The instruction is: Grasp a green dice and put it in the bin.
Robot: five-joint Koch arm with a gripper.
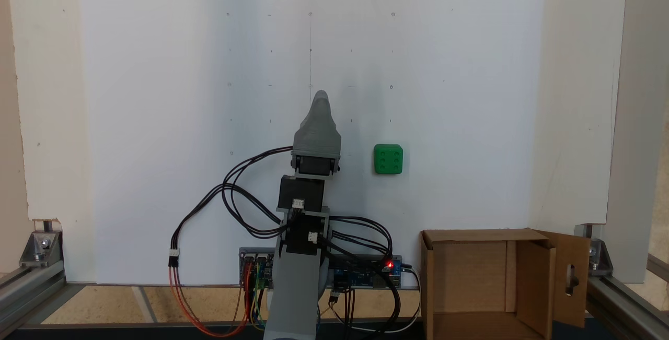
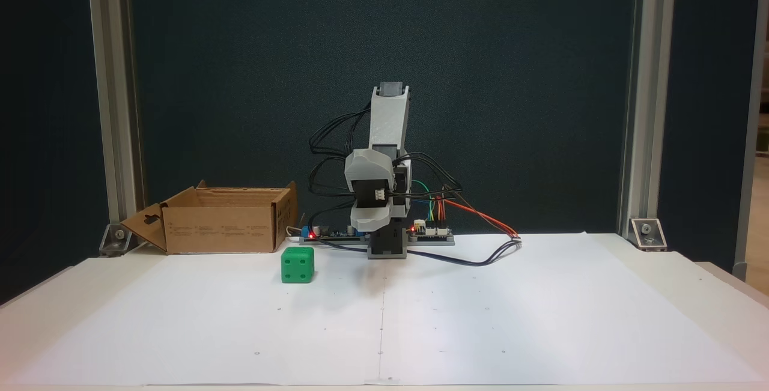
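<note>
The green dice [image 1: 388, 159] lies on the white paper sheet, its upper face showing several pips; in a fixed view from the front it is the green dice [image 2: 297, 265] just ahead of the box. The bin [image 1: 470, 269] is an open brown cardboard box at the sheet's lower right corner, seen as the bin [image 2: 222, 223] at left from the front. My gripper [image 1: 320, 97] is held out ahead of the arm's base, its grey jaws apart with nothing in them. It sits about a hand's width left of the dice. From the front the gripper [image 2: 371, 223] is raised well above the paper.
A circuit board [image 1: 366, 272] with a red light and loose black cables [image 1: 245, 194] surround the arm's base. Aluminium frame posts [image 2: 114, 109] stand at the table's corners. One box flap with a slot [image 1: 572, 277] sticks out sideways. Bare white paper [image 1: 209, 68] stretches ahead of the arm.
</note>
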